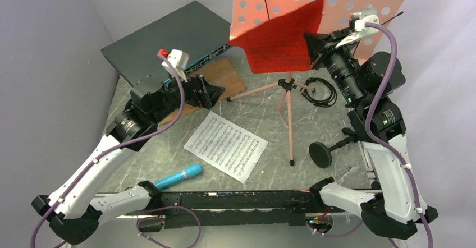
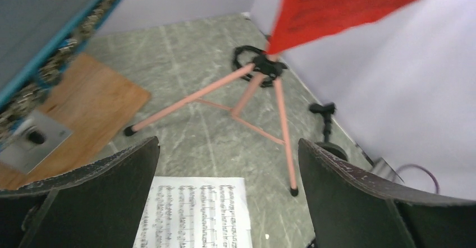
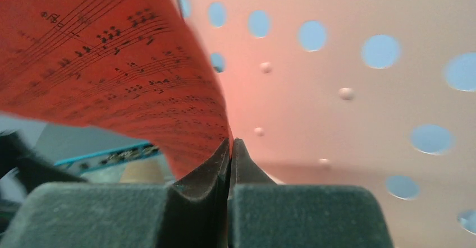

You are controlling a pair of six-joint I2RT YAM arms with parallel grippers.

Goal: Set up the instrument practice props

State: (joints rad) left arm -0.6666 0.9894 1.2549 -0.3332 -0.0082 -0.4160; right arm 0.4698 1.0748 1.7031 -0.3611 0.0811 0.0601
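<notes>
The salmon-pink perforated music stand (image 1: 337, 1) rises on its tripod legs (image 1: 287, 105) at the back centre. A red sheet-music page (image 1: 283, 37) hangs in front of its desk, and my right gripper (image 3: 230, 144) is shut on that page's lower right edge. The white sheet-music page (image 1: 226, 145) lies flat on the table. My left gripper (image 2: 227, 164) hangs open above the white page's far end (image 2: 196, 211), with nothing between its fingers. The cyan-blue microphone (image 1: 178, 176) lies near the front left. The black round-base mic stand (image 1: 321, 154) lies on its side at the right.
A dark grey flat box (image 1: 168, 37) leans at the back left, beside a wooden board (image 1: 222, 77) with a metal bracket (image 2: 31, 141). A coiled black cable (image 1: 320, 91) lies behind the tripod. Lilac walls close in on the left, back and right.
</notes>
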